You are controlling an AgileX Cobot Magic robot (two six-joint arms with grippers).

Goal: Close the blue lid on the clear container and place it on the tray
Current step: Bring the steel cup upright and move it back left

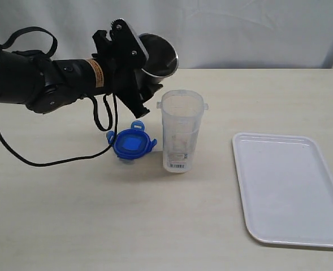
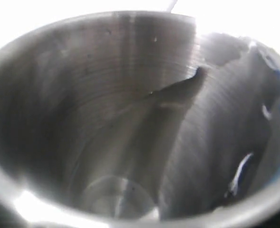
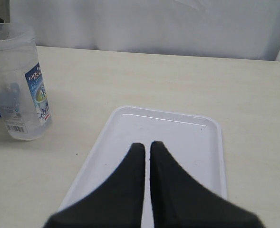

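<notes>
Bright even light — soft shadows; left wrist view blurred.

The left hand (image 1: 150, 79) with its steel cup (image 1: 159, 55) crowds the space above the blue lid (image 1: 131, 143), just beside the clear container (image 1: 180, 132). Open bench (image 1: 211, 192) lies between container and tray (image 1: 290, 189).

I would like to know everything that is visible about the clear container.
The clear container is a tall, narrow tumbler of transparent plastic, with small tabs at its rim. It stands upright on the table, open, without a lid. It bears a barcode label near its base and a blue-and-white label on one side. Nothing grips it; the blue lid lies beside it, the tray apart.
</notes>
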